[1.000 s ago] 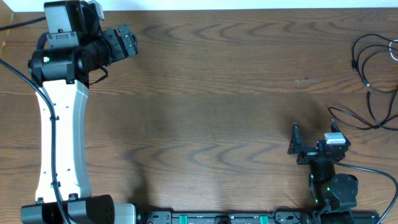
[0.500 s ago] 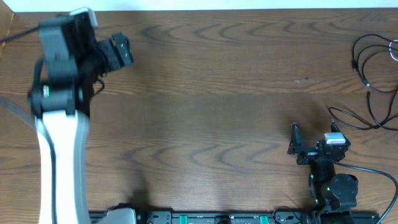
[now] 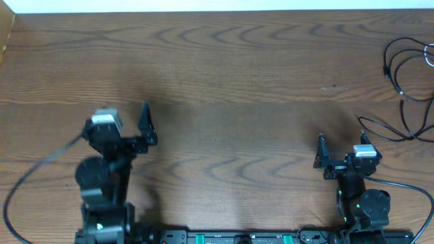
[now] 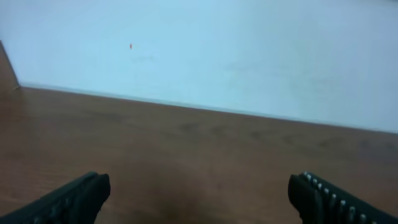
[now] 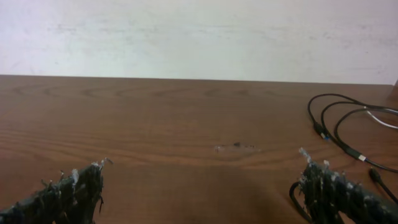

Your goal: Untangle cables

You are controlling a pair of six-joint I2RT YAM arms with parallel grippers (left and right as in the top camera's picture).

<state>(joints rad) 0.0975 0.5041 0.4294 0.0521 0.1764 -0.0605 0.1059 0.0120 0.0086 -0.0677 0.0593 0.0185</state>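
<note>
The cables (image 3: 407, 81) at the table's (image 3: 244, 102) far right corner are cut off by the overhead picture's right edge, so their full run cannot be followed, and the plug ends are too small to be told apart. In the left wrist view the table is blurred. Only the fingertips (image 5: 74, 193) are seen in the right wrist view; the rest is cropped below.

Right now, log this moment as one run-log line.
left gripper: open, empty | right gripper: open, empty | cables: far right table edge, untouched | phase: no grasp yet
</note>
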